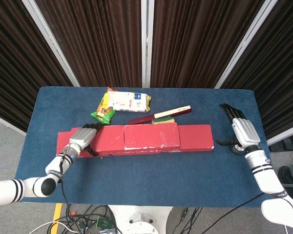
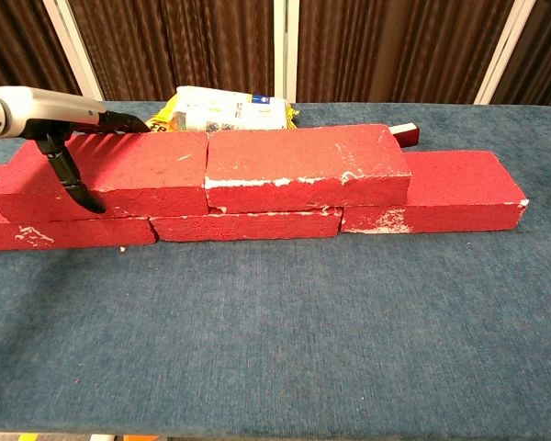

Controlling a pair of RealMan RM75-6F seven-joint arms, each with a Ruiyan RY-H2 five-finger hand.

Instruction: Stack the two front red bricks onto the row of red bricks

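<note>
Left hand rests on the chipped red foam-looking upper left brick thumb in front; probably light, crumbly, so hold its long faces. Right hand spread, empty

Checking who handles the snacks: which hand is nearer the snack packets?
Left. The left hand rests on a brick just in front of the snack packets; the right hand lies far across the table.

Chest view crops left hand at frame edge; brick row mostly hides wood blocks.
</note>
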